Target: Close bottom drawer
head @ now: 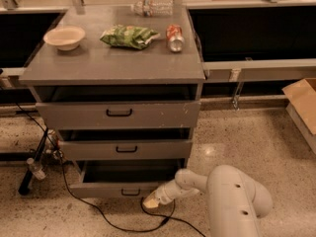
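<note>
Cable (pixel 101 218) under end effector (pixel 150 201) at bottom drawer (pixel 98 189)

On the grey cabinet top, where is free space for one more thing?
The front strip of the cabinet top, forward of the bowl, chip bag and can, is bare. Those three crowd the middle; a water bottle lies behind. The gripper is low, at the bottom drawer front.

Rounded white arm (pixel 236 197), pale hand (pixel 149 201) down low
</note>
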### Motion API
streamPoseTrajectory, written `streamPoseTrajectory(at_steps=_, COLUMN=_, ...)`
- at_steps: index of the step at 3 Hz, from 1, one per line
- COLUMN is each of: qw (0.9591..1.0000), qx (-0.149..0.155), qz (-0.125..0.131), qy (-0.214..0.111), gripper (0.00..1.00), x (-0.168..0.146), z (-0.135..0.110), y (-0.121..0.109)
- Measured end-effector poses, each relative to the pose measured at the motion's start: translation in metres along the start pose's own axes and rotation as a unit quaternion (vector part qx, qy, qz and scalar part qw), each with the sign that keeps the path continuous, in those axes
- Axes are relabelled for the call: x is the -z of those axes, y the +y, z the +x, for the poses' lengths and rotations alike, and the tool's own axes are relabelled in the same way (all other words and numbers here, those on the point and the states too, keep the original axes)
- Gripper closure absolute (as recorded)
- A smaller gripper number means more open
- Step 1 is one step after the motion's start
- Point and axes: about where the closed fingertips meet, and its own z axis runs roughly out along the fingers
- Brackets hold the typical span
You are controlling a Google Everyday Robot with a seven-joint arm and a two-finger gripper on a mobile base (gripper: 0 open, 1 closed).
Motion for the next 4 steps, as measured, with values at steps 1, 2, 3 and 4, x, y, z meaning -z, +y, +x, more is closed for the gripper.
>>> streamPoseTrajectory(at_steps=1, qw=0.9999, qx=0.01, qz=0.007, qy=-0.002, gripper=1.0, x=0.004, z=-0.019, y=-0.016)
streamPoseTrajectory(at_steps=2, qw=0.9999, qx=0.01, qz=0.007, qy=-0.002, gripper=1.0, x=0.004, z=-0.019, y=-0.016)
streamPoseTrajectory(at_steps=3, qw=0.999, qx=0.041, qz=0.02, qy=-0.002, gripper=1.0, x=0.018, z=-0.064, y=-0.043)
streamPoseTrajectory(at_steps=4, qw=0.999, qx=0.041, qz=0.02, qy=-0.001, gripper=1.0, x=0.018, z=-0.064, y=-0.042)
